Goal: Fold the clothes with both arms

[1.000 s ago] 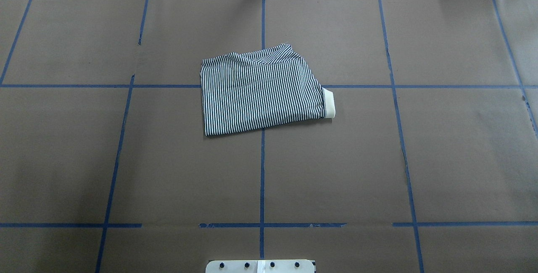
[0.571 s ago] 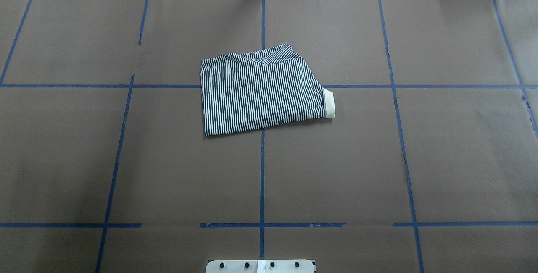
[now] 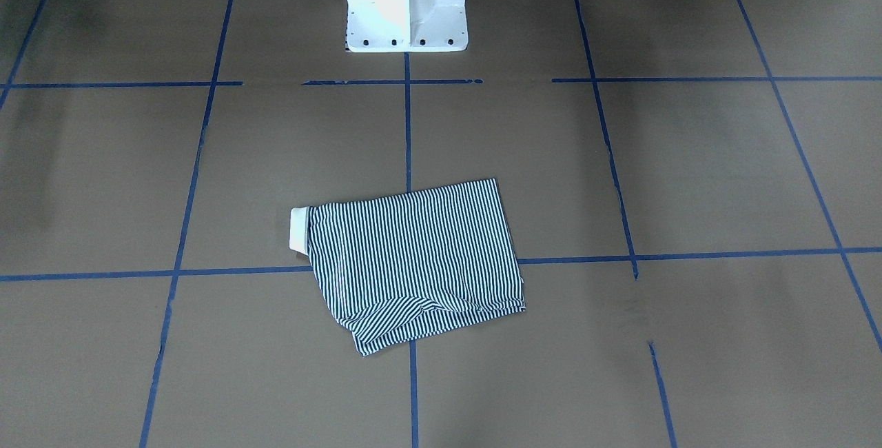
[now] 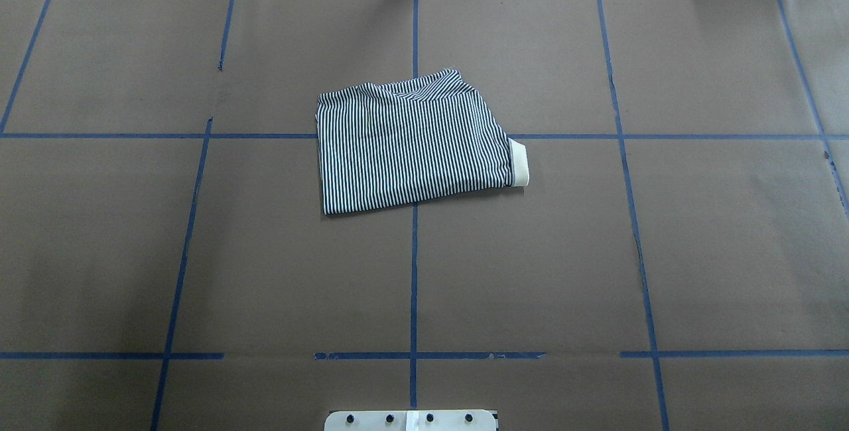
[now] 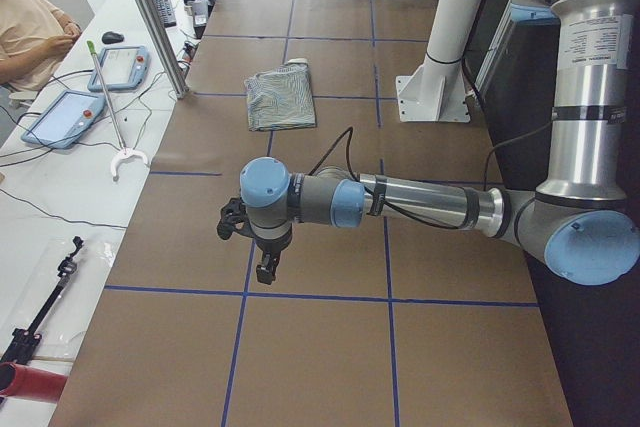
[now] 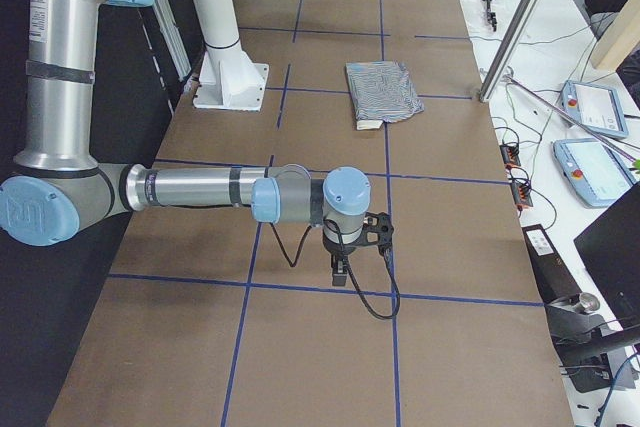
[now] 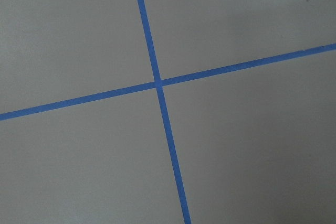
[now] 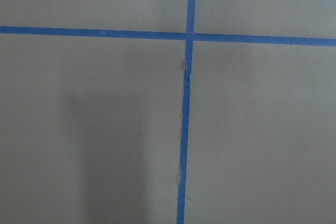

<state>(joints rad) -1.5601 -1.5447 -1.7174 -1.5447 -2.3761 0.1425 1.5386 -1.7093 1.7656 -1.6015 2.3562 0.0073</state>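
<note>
Shirt (image 4: pixel 411 149) with thin stripes lies folded flat in the middle of your brown table (image 4: pixel 663 252), right on a crossing of the blue tape lines (image 4: pixel 414 285). A cream edge (image 4: pixel 521 164) pokes out on the robot's right side. The left gripper (image 5: pixel 265 269) hangs high over the table, well apart from the shirt, and so does the right gripper (image 6: pixel 340 273) (each wrist camera sees only brown table and blue tape). From these side views you cannot tell if either pincer is open or closed.
</note>
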